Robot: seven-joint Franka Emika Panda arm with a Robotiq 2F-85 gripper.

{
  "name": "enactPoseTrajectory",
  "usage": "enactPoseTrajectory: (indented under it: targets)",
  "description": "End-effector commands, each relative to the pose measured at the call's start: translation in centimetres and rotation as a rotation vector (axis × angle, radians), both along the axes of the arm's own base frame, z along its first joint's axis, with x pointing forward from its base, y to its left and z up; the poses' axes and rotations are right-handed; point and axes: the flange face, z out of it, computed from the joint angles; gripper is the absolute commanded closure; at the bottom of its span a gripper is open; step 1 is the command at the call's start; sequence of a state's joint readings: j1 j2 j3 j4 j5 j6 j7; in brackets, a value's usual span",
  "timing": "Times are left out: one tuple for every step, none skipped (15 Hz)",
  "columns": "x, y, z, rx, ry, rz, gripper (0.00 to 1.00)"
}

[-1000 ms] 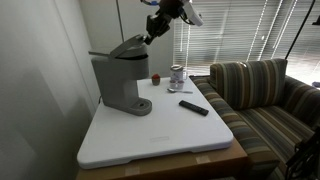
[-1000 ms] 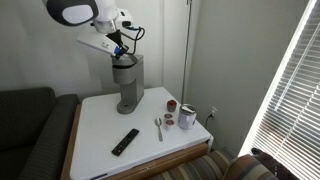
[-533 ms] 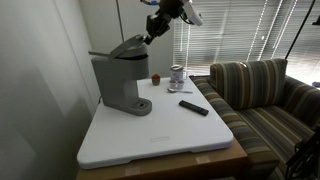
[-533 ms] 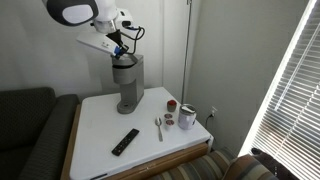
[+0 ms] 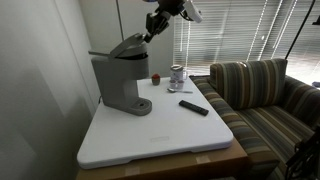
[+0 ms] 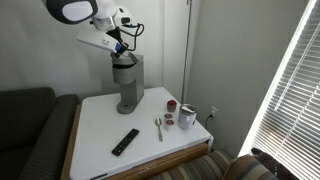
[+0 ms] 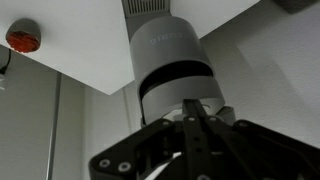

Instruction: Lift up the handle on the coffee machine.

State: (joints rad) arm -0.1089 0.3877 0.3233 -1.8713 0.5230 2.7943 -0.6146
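Observation:
The tall grey coffee machine (image 5: 118, 85) stands at the back of the white table, and also shows in the other exterior view (image 6: 128, 88). Its grey curved handle (image 5: 128, 46) is tilted upward at the top of the machine, with its free end raised. My gripper (image 5: 150, 33) is at that raised end, its fingers together. In the wrist view the shut fingers (image 7: 196, 108) point down at the handle's rounded grey top (image 7: 172, 55), tips touching its near edge. Nothing shows between the fingers.
A black remote (image 5: 194, 107) lies mid-table. A metallic cup (image 5: 177, 75) and a small red cup (image 5: 155, 78) stand near the back corner, with a spoon (image 6: 158, 127) nearby. A striped sofa (image 5: 260, 90) adjoins the table. A wall is close behind the machine.
My gripper has risen slightly near the handle's raised end. The handle and the other objects look unchanged.

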Motion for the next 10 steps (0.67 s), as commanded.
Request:
enactPoseTrajectory:
  targets:
    - [-0.01, 0.0, 0.08, 0.0, -0.001, 0.0, 0.99]
    - [-0.01, 0.0, 0.13, 0.0, -0.002, 0.0, 0.99]
    - [-0.02, 0.0, 0.15, 0.0, -0.002, 0.0, 0.99]
    - [-0.02, 0.0, 0.15, 0.0, -0.002, 0.0, 1.0]
    - [0.08, 0.09, 0.29, 0.0, -0.009, 0.008, 1.0]
    - [0.17, 0.1, 0.34, -0.005, -0.007, 0.009, 1.0]
    - [0.31, 0.14, 0.46, -0.008, -0.008, 0.013, 1.0]
    - [0.42, 0.13, 0.53, -0.009, -0.008, 0.012, 1.0]
    - [0.57, 0.23, 0.7, -0.013, -0.006, 0.016, 1.0]
    - [0.66, 0.26, 0.84, -0.018, -0.009, 0.022, 1.0]
